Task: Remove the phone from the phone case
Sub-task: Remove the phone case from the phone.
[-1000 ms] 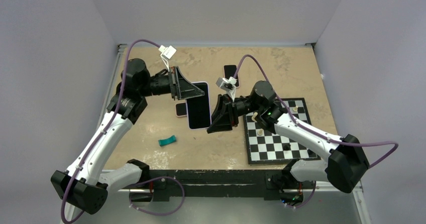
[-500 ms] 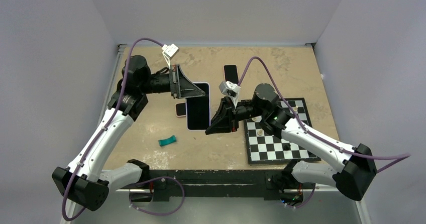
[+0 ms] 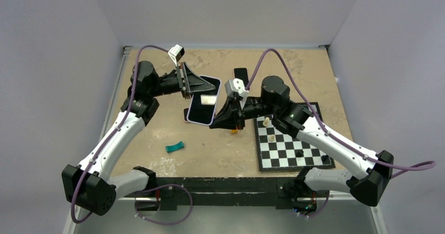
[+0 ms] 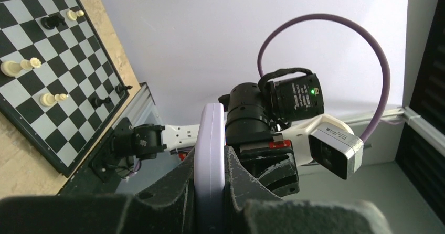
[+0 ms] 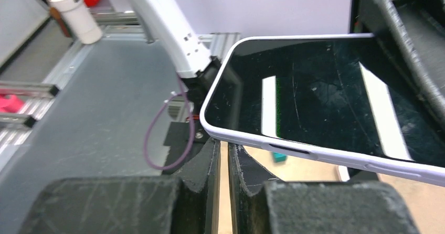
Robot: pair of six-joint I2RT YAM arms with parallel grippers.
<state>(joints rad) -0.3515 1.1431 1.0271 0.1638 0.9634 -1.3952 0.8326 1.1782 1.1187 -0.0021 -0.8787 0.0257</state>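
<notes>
Phone gripped edgewise, inside left end effector

I see the phone showing a glossy black screen and a pale rim, lilac or white, hard to tell. The chessboard is black-and-white checks. My table is mottled tan, with one teal scrap.

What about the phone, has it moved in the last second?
Yes. The phone has tilted, its near end drawing away from the teal object, toward the far side.
</notes>
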